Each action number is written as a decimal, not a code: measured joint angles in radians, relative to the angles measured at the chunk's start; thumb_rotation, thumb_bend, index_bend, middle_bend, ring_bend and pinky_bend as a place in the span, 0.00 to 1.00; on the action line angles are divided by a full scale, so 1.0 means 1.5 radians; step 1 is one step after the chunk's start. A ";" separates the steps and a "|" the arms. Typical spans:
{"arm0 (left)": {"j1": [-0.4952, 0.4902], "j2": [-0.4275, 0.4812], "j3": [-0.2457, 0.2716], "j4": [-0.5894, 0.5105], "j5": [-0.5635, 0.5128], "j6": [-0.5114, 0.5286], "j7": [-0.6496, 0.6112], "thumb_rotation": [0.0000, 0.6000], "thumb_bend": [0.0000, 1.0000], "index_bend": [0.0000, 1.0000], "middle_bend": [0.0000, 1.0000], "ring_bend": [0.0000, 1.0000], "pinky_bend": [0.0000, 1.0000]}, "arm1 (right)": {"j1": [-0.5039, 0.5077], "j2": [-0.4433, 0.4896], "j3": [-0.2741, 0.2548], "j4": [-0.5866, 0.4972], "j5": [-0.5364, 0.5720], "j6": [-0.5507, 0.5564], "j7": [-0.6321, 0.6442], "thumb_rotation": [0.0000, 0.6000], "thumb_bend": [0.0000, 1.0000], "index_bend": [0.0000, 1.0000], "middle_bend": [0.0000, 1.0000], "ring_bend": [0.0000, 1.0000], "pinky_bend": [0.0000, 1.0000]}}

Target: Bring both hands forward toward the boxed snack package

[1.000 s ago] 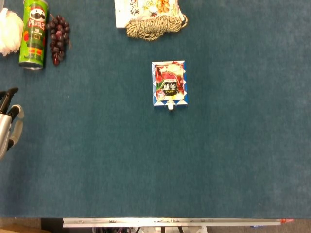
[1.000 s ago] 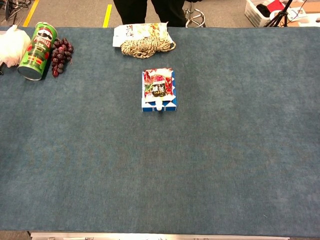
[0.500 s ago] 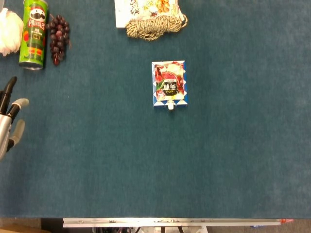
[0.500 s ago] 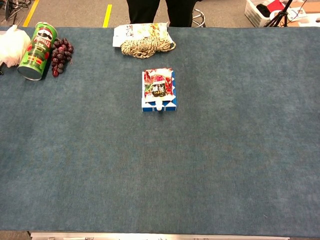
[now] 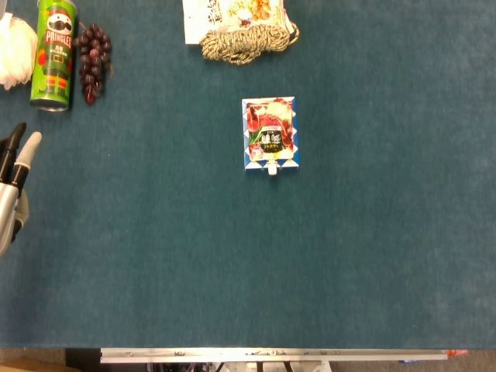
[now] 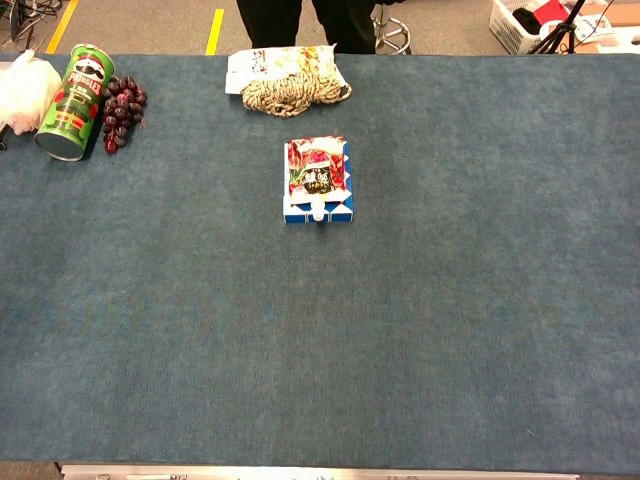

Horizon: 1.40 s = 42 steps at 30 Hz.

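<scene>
Well off to the right of my left robot hand (image 5: 14,182), which shows only at the surface's left edge, empty with fingers loosely extended, the boxed snack package (image 5: 270,134) lies mid-surface, long axis pointing away from me; right robot hand unseen.

A: Location of the boxed snack package (image 5: 270,134)?

B: Flat on the blue worktop (image 5: 372,232), mid-field, long axis running away from the robot.

A: Appearance?

B: Blue-and-white patterned border, red pictured face, small white tab at the near edge.
</scene>
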 measured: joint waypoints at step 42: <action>-0.002 0.001 0.003 -0.005 0.006 -0.004 -0.029 1.00 0.87 0.00 0.00 0.14 0.96 | 0.026 0.004 -0.039 0.050 -0.111 0.015 0.239 1.00 1.00 0.00 0.00 0.18 0.97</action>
